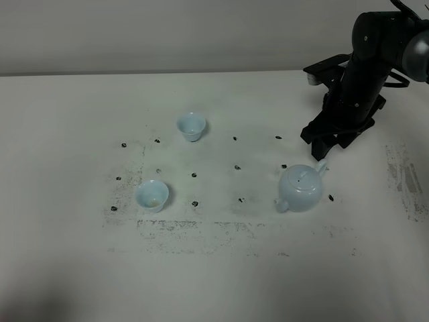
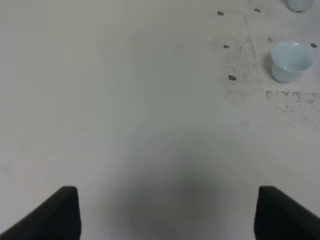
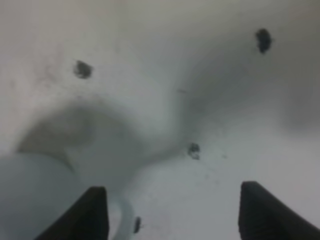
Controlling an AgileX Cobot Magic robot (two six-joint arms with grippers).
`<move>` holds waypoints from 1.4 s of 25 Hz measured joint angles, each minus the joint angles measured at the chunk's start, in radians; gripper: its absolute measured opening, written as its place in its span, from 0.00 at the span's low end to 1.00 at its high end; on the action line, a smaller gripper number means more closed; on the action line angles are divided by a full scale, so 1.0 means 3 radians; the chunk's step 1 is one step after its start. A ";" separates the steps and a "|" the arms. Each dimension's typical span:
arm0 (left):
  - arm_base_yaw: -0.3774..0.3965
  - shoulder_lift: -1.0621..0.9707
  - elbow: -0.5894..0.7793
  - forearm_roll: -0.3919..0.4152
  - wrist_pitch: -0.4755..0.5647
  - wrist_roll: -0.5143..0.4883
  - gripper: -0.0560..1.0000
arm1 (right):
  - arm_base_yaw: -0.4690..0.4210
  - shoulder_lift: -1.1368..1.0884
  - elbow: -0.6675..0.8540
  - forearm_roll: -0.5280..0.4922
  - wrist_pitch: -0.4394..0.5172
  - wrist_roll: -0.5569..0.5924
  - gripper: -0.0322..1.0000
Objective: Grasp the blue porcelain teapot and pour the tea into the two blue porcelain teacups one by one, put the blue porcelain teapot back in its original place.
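Three views, one instant.

Exterior high: the teapot [image 1: 300,190] stood upright on the bench [image 1: 67,134]. Its long axis ran from the spout [image 1: 280,203] to the loop handle [image 1: 322,166]. The right claw [image 1: 326,149] hung just beyond the handle end, near the teapot but apart from it. It pointed down and carried nothing. One teacup [image 1: 152,195] and a second teacup [image 1: 191,125] stood well apart from the teapot, on its spout side. The left arm was out of frame, so the right arm was judged the nearer to the teapot.

Left wrist: the left claw [image 2: 170,215] stood wide and empty over bare bench. The teapot was absent from this view. Only one teacup [image 2: 291,60] showed in full, far ahead among dark marks [image 2: 231,77].

Right wrist, blurred: the right claw [image 3: 175,215] was about half open and gripped nothing. The teapot's body [image 3: 30,195] lay outside one finger, and the loop handle [image 3: 125,217] lay just inside that same finger. The handle was therefore off-centre between the jaws. Any grasp from there was judged to need a sideways shift toward the teapot before descent and closure.
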 joint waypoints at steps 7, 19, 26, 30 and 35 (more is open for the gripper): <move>0.0000 0.0000 0.0000 0.0000 0.0000 0.0000 0.70 | -0.0109 0.0000 0.0000 -0.0004 0.0004 0.0097 0.55; 0.0000 0.0000 0.0000 0.0000 0.0000 0.0004 0.70 | -0.0130 -0.0003 0.0169 -0.0008 0.0012 0.0141 0.55; 0.0000 0.0000 0.0000 0.0000 0.0000 0.0004 0.70 | -0.0130 -0.0041 0.0171 -0.0145 0.0007 0.0282 0.55; 0.0000 0.0000 0.0000 0.0000 0.0000 0.0004 0.70 | -0.0137 -0.0343 0.0177 -0.0161 0.0007 0.0344 0.55; 0.0000 0.0000 0.0000 0.0000 0.0000 0.0004 0.70 | -0.0115 -0.1231 0.0534 0.0022 -0.0023 0.0548 0.55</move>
